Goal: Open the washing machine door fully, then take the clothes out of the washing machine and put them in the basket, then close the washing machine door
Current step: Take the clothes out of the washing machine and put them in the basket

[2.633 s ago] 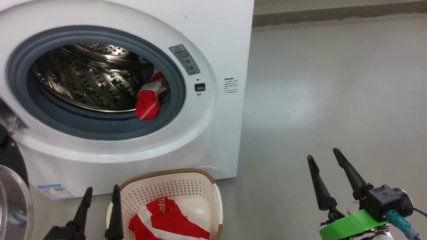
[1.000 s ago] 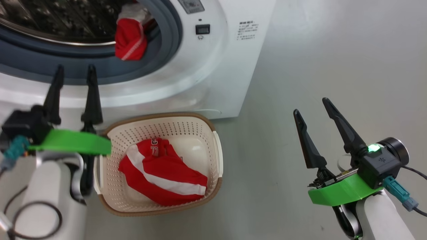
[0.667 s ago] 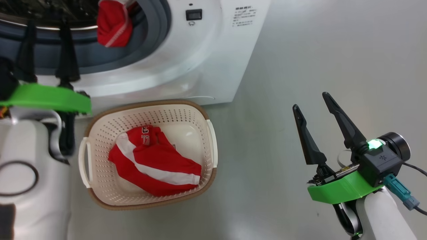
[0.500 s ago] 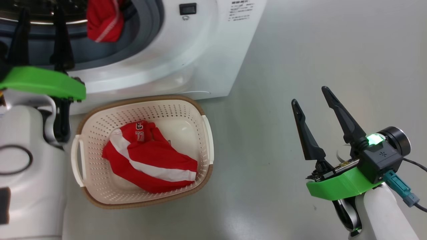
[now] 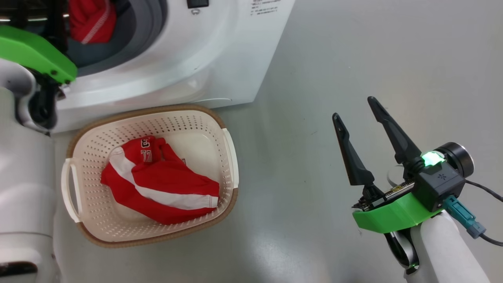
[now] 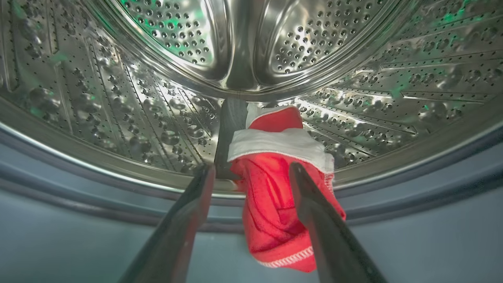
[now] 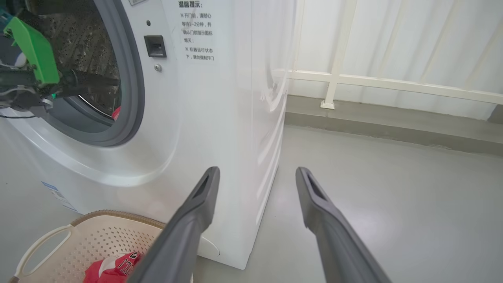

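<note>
left claw [image 6: 251, 169] stands wide and empty at the washing machine [image 5: 204, 51] mouth; the red garment [image 6: 275, 196] hangs straight ahead over the drum lip [image 6: 98, 155], long axis downward, seemingly between the fingers. right claw [image 5: 353, 107], also wide, hovers well apart; a striped garment [image 5: 157, 184] lies in the basket [image 5: 230, 157].

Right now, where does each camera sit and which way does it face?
Head view: on the head, tilted down at the basket, the washing machine front and floor; shows left forearm, right gripper.
Left wrist view: on the left arm, facing into the drum at a red garment; left gripper open.
Right wrist view: on the right arm, facing the machine's front corner, floor, railing; own open fingers.
Shared: basket in head and right wrist; drum garment in head and left wrist.
</note>
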Motion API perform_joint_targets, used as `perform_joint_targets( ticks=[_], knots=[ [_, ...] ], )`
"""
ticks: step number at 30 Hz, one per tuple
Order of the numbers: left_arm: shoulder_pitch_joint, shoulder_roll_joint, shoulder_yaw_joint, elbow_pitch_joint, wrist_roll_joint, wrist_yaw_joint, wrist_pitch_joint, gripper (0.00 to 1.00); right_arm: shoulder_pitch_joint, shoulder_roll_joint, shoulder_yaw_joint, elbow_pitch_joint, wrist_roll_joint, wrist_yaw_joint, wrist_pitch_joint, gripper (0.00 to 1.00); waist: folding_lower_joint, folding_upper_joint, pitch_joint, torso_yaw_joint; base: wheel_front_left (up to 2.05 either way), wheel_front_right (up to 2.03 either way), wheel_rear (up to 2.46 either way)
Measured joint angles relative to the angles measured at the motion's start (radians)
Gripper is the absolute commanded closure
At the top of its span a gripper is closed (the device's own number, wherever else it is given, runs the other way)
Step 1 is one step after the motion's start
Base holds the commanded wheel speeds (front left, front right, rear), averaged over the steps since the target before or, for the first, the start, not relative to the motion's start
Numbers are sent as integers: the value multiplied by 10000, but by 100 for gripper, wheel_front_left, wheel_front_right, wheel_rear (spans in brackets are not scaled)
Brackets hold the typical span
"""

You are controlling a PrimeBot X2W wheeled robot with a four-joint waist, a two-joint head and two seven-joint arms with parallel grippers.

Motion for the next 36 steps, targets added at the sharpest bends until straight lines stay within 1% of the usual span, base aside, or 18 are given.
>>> perform_joint_targets(
  ticks=[5, 11, 19, 25, 26, 27, 28, 36],
  knots=[
    [-546, 19, 115, 600, -476, -27, 734, 0, -6, 0, 221, 61, 48, 0, 0, 0, 0, 0, 152, -125, 0, 0, 0],
    [-854, 138, 65, 1275, -648, -102, 1676, 0, -235, 6, 408, 115, 228, 0, 0, 0, 0, 0, 270, -285, 0, 0, 0],
    [-1145, 174, -56, 1666, -736, -107, 2180, 0, -358, 6, 568, 117, 280, 0, 0, 0, 0, 0, 396, -473, 0, 0, 0],
    [-1293, 268, -211, 1770, -736, -115, 2165, 0, -360, 6, 577, 84, 447, 0, 0, 0, 0, 0, 483, -589, 0, 0, 0],
    [-1312, 268, -259, 1741, -736, -117, 2082, 40, -360, 6, 570, 73, 447, 0, 0, 0, 1, 0, 499, -599, 0, 0, 0],
    [-1313, 265, -293, 1703, -736, -121, 1987, 97, -360, 6, 564, 63, 447, 0, 0, 0, 0, 0, 515, -603, 0, 0, 0],
    [-1313, 267, -343, 1662, -734, -174, 1896, 100, -361, 6, 556, 61, 447, 0, 0, 0, 0, 0, 530, -603, 0, 0, 0],
    [-1290, 399, -821, 1490, -558, -192, 926, 100, -366, 6, 527, 63, 529, 0, 0, 0, 0, 0, 511, -511, 0, 0, 0]
  ],
)
